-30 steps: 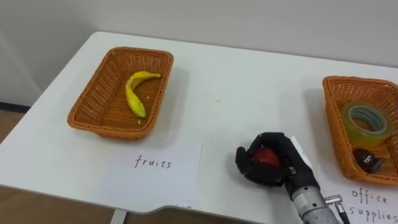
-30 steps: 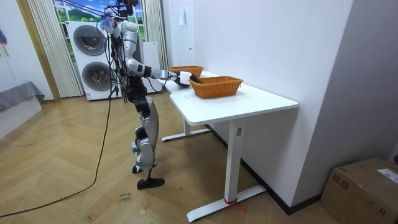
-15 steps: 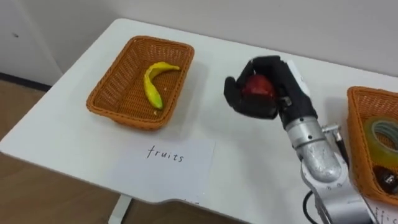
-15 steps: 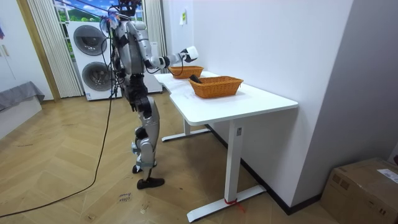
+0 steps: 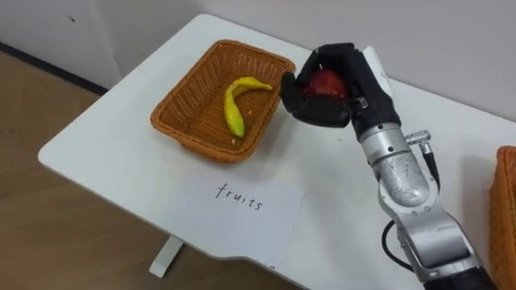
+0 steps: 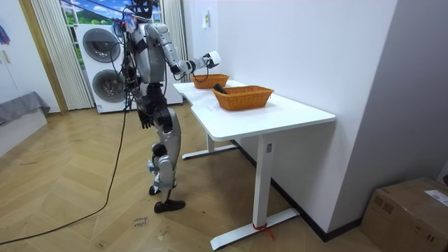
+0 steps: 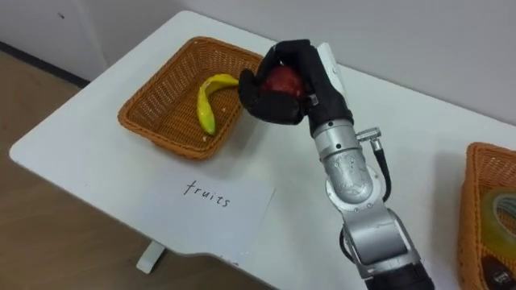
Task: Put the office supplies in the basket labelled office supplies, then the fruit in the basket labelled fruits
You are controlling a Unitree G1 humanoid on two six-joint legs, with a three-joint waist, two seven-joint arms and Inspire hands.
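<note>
Left hand (image 6: 145, 117): hangs by my hip in the room view, off the desk (image 5: 459, 137); how its fingers stand I cannot tell.
Stance: I stand upright at the desk's near edge, my right arm stretched out over the top.
Fruit basket (image 5: 179, 129): a brown wicker tray near the desk's far left corner, sitting flat.
Banana (image 5: 235, 109): yellow, lying inside the fruit basket toward its right side, one end near the far rim.
Paper (image 5: 242, 211): a white sheet with handwriting, flat at the near edge, just in front of the fruit basket.
Right hand (image 5: 303, 102): raised off the desk at the fruit basket's far right corner, my fingers curled tight around the apple. From my eyes the fingertips overlap the basket's right rim.
Apple (image 5: 326, 82): red, gripped in my right hand, up in the air and not yet in the fruit basket.
Office basket (image 7: 476, 193): wicker too, at the right edge of my view, well apart from the fruit basket.
Tape (image 7: 501, 207): a roll lying inside the office basket.
</note>
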